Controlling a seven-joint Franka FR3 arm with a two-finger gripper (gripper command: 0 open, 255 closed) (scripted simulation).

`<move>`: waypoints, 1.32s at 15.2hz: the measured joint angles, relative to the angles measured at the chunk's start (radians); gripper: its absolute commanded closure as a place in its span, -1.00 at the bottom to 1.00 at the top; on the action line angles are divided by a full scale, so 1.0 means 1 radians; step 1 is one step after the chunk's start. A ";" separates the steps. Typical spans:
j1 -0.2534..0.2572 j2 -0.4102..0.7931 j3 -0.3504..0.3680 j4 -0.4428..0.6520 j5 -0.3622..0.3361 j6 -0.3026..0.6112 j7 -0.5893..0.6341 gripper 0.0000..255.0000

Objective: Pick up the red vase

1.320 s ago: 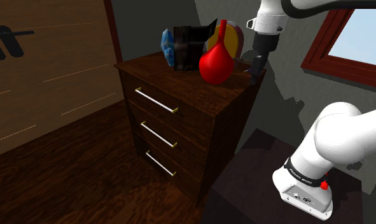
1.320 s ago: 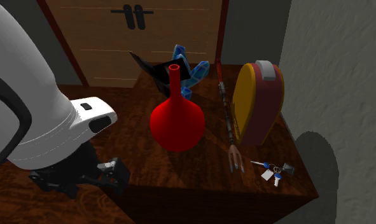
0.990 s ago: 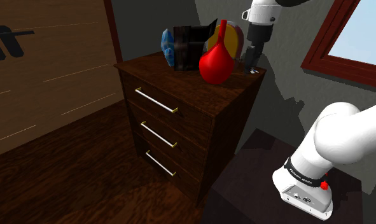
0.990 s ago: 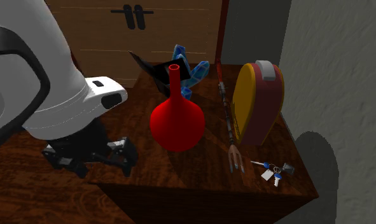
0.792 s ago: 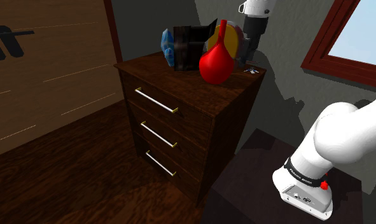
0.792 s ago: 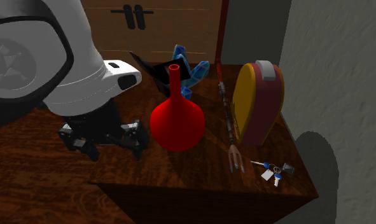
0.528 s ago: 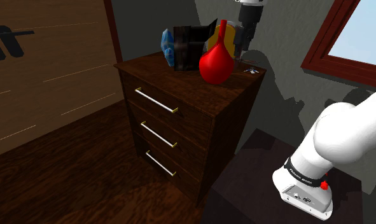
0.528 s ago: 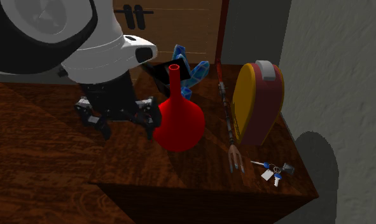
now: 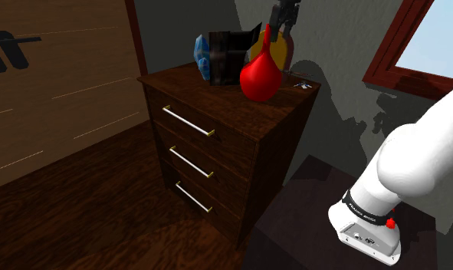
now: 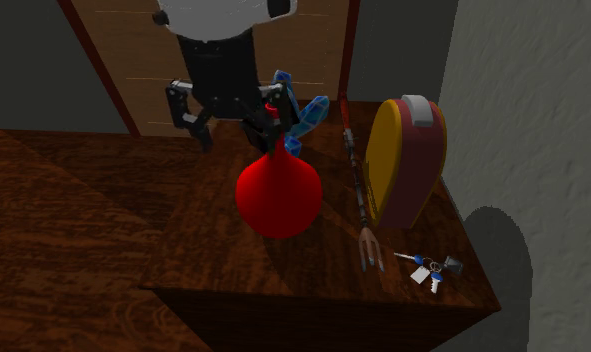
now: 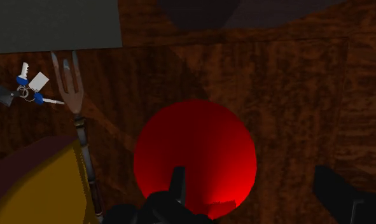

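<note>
Red vase (image 10: 278, 195): 1, upright on dresser (image 10: 183, 255); gripper (image 10: 235, 137) wide open, empty, seemingly over its neck; 1 fork (image 10: 368, 245)

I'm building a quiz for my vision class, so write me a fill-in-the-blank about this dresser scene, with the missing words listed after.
1. The vase standing on the dresser is ____ in colour.
2. The tool above the vase has its fingers ____.
3. Near the prongs of the fork lies a bunch of ____.
4. The dresser's front shows ____ drawer handles.

Missing words: red; open; keys; three.
</note>
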 measured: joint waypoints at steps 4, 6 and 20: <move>-0.020 0.161 -0.035 0.254 0.031 -0.075 -0.028 -1.00; -0.032 0.243 -0.048 0.388 0.052 -0.120 -0.036 -1.00; -0.032 0.214 -0.049 0.258 0.047 -0.015 -0.035 1.00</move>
